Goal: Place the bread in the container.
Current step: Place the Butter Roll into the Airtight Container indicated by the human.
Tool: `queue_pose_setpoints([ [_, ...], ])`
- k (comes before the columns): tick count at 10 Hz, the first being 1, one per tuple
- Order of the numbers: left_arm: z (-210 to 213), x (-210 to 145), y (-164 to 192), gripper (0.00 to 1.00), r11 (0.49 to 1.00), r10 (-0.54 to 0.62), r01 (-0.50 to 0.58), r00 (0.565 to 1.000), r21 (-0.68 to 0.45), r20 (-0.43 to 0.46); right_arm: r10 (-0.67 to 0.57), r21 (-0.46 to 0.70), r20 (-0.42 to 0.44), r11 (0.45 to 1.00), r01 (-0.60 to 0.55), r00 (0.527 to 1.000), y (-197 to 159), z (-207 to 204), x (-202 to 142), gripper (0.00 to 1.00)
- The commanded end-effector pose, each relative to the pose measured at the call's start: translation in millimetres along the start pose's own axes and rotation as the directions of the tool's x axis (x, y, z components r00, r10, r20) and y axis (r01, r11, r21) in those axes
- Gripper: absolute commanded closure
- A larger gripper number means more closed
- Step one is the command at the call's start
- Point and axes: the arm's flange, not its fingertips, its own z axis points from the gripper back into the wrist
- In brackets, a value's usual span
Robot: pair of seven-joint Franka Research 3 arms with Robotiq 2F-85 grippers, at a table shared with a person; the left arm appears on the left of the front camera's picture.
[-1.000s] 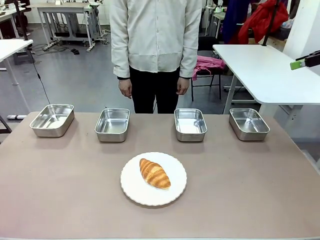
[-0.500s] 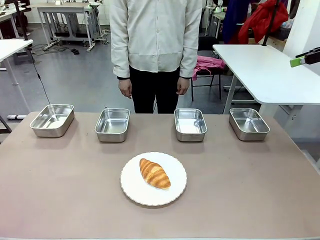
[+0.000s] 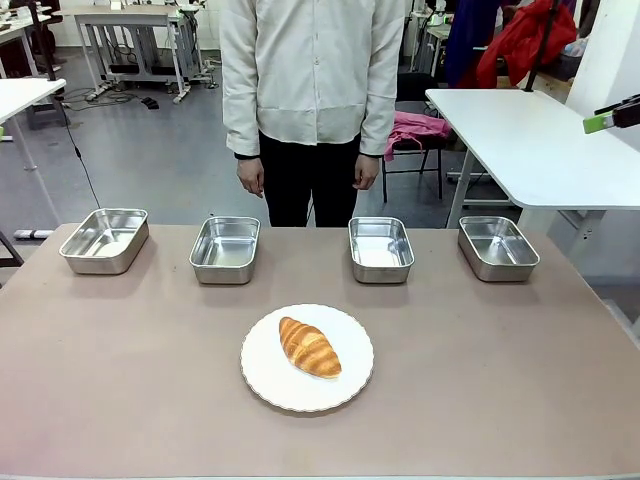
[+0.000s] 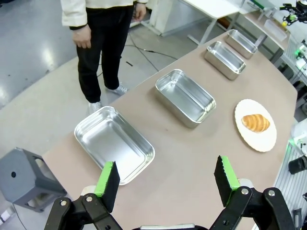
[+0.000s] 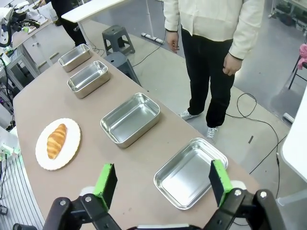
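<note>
The golden-brown croissant lies on a round white plate at the table's middle front. Behind it, four look-alike steel trays stand empty in a row: far left, middle left, middle right and far right. I cannot tell which one is the container. My left gripper is open and high above the table's left end, off to the side of the nearest tray. My right gripper is open, high above the right end, with one green fingertip at the upper right edge.
A person in a cream jacket stands at the far side behind the two middle trays, hands hanging down. The brown table is bare around the plate. White tables and chairs stand beyond it.
The right gripper's tip at the upper right edge has barely moved. The croissant, the trays and the person have not moved.
</note>
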Motion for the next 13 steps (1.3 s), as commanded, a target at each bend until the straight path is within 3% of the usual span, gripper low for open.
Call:
queue_pose_setpoints([
  [1,-4.2,-1.1,-7.4,0.00,1.000,0.011,-0.010,1.000,0.021,-0.021,-0.001,0.017,0.001,1.000,0.001,1.000,6.2,-1.2,-3.7,0.00],
  [13,0.0,0.0,0.0,0.00,1.000,0.000,0.000,1.000,0.000,0.000,0.000,0.000,0.000,1.000,0.000,1.000,0.0,0.0,0.0,0.00],
])
